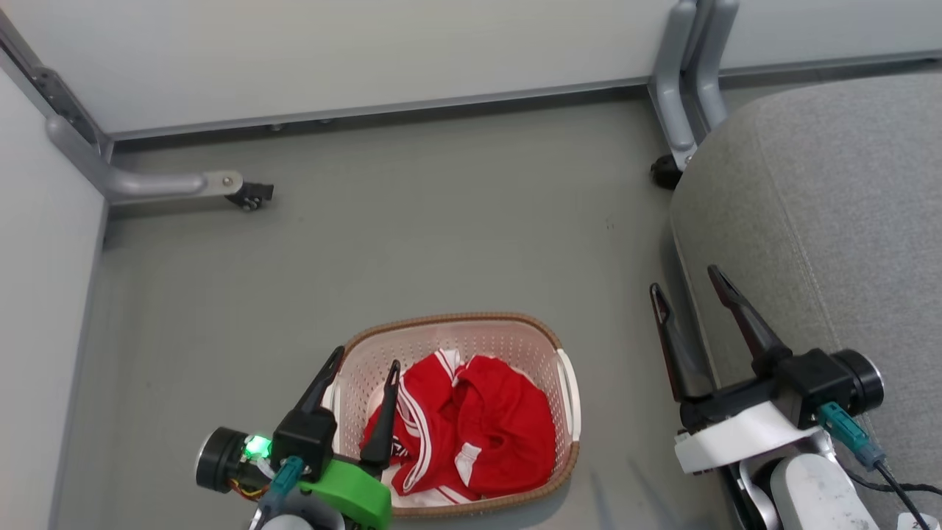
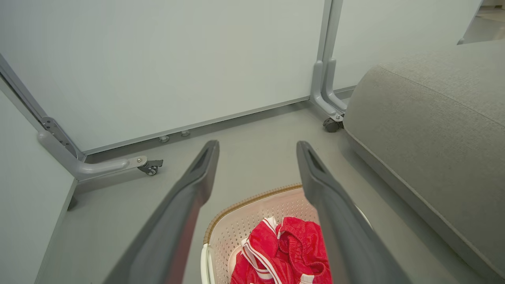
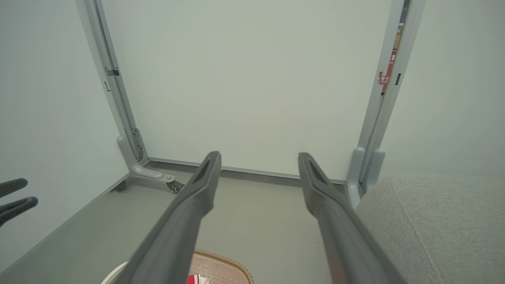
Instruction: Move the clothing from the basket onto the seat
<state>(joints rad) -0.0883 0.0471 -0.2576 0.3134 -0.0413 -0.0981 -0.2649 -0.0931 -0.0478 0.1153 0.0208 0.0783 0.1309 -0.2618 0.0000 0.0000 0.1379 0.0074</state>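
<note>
Both pairs of jaws stand wide apart, empty. Crumpled bright red, white-striped clothing (image 1: 478,419) lies in the cream perforated plastic basket (image 1: 456,322) under the left gripper (image 1: 368,358). The large grey fabric seat (image 1: 824,221) lies just beside the right gripper (image 1: 684,280).

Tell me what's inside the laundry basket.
Crumpled red sports clothing with white stripes lies in the laundry basket. It covers most of the bottom, so anything underneath is hidden.

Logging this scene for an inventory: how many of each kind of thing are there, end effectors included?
laundry basket: 1
red clothing heap: 1, garments in it not separable by eye
grey seat: 1
end effectors: 2, left end effector and right end effector
partition casters: 2
total: 7
</note>
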